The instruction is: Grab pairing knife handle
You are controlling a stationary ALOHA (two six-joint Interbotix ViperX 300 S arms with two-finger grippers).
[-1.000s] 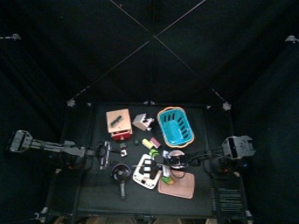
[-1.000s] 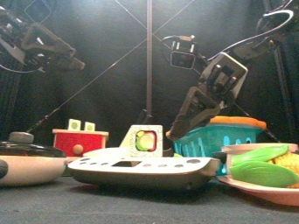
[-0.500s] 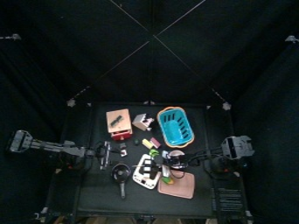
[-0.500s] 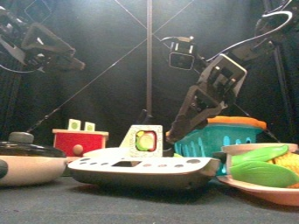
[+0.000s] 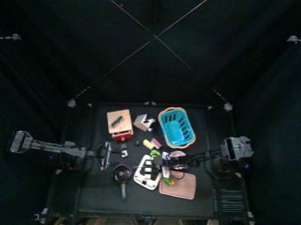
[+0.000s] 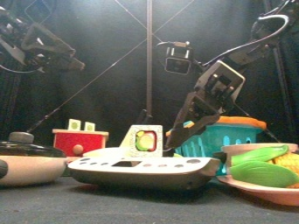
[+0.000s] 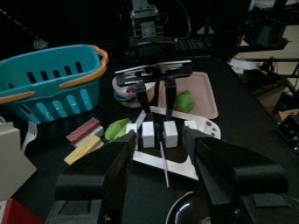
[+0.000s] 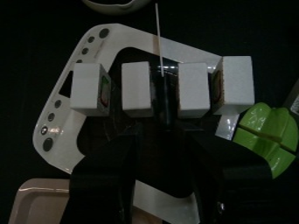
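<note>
A white toy cooktop (image 5: 147, 171) holds several white blocks. The paring knife lies along its middle, with its thin blade (image 8: 156, 35) sticking out past the rim and its dark handle (image 8: 165, 105) between the blocks. My right gripper (image 8: 162, 153) is open just above the cooktop, with one jaw on each side of the handle. It also shows in the top view (image 5: 174, 161) and in the front view (image 6: 179, 137). My left gripper (image 7: 176, 179) is open and empty, to the left of the cooktop (image 5: 106, 156), facing the blade (image 7: 165, 171).
A blue basket (image 5: 177, 126) stands behind the cooktop. A red toaster (image 5: 119, 123) is at the back left. A black pan (image 5: 122, 176) lies left of the cooktop. A pink plate (image 5: 180, 186) with green vegetables lies at the front right.
My right gripper has come down a little toward the toy cooktop. The left arm has not moved.
</note>
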